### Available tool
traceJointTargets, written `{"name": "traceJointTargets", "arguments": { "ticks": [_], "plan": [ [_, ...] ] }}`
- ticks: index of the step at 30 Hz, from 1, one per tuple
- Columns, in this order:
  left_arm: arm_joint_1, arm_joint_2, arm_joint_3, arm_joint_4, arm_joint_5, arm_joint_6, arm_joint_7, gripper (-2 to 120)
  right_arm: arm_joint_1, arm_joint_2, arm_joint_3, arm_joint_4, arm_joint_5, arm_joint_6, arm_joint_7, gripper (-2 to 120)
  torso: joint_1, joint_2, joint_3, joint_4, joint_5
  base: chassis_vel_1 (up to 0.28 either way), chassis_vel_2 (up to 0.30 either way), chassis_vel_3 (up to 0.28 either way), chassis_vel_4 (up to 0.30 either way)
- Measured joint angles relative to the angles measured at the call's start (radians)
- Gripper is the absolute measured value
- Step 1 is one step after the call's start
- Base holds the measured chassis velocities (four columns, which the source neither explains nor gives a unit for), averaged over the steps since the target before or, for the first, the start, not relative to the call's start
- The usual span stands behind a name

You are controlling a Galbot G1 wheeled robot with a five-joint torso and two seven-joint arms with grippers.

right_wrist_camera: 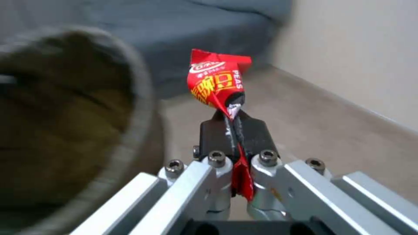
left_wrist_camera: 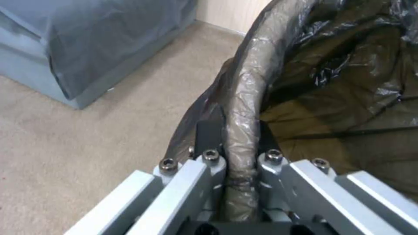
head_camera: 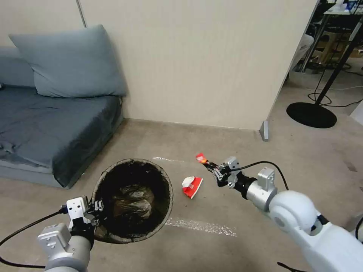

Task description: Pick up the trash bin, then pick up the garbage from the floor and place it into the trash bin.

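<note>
L gripper [head_camera: 99, 207] jaws clamp bin [head_camera: 166, 185] rim at 9 o'clock; R gripper [head_camera: 210, 166] jaws pinch wrapper [head_camera: 200, 157] corner. Thin hold, wrapper could slip out short of bin.

- The place reads as a mock living-room corner set up inside a lab or office.
- A grey-blue sofa [head_camera: 53, 128] with a large matching cushion [head_camera: 70, 62] stands on beige carpet [head_camera: 234, 132].
- A plain beige partition wall [head_camera: 196, 60] ends mid-room on a small grey foot [head_camera: 264, 131].
- Past it stand a black round-based stand [head_camera: 312, 113], loose cables [head_camera: 332, 88] and metal-framed tables [head_camera: 340, 22].
</note>
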Motion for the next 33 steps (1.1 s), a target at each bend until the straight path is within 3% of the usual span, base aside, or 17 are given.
{"name": "traceJointTargets", "arguments": {
  "ticks": [3,6,10,15,17,27,33],
  "plan": [
    [0.0,0.001,0.003,0.0,-0.001,0.002,0.0,3,0.04,-0.005,-0.05,0.036,0.015,-0.008,-0.001,0,0.0,0.0,0.0,0.0001,0.0,0.0,0.0,0.0,0.0],
    [-0.001,0.002,0.006,0.0,-0.004,0.002,0.0,3,0.14,0.002,-0.184,0.087,0.029,-0.025,0.011,0,0.0,0.0,0.0,0.0001,0.0,0.0,0.0,0.0,0.0],
    [-0.002,0.004,0.004,0.0,-0.009,0.003,0.0,3,0.23,0.016,-0.291,0.11,0.055,-0.04,0.031,0,0.0,0.0,0.0,0.0003,-0.0001,0.0,0.0,0.0,0.0],
    [-0.002,0.005,0.003,0.0,-0.012,0.003,0.0,3,0.307,0.035,-0.384,0.112,0.096,-0.053,0.06,0,0.0,0.0,0.0,0.0001,0.0,0.0,0.0,0.0,0.0],
    [-0.004,0.005,0.005,0.0,-0.012,0.004,0.0,3,0.382,0.068,-0.478,0.09,0.104,-0.058,0.082,0,0.0,0.0,0.0,0.0,-0.0002,0.0,0.0,0.0,0.0],
    [-0.01,0.004,0.004,0.0,-0.021,0.005,0.001,3,0.5,0.162,-0.663,-0.001,0.071,-0.069,0.121,0,0.0,0.0,0.0,0.0002,-0.0001,0.0,0.0,0.0,0.0],
    [-0.012,0.001,0.004,0.0,-0.021,0.005,0.001,3,0.517,0.186,-0.695,-0.028,0.043,-0.098,0.133,0,0.0,0.0,0.0,0.0001,0.0,0.0,0.0,0.0,0.0]
  ]
}}
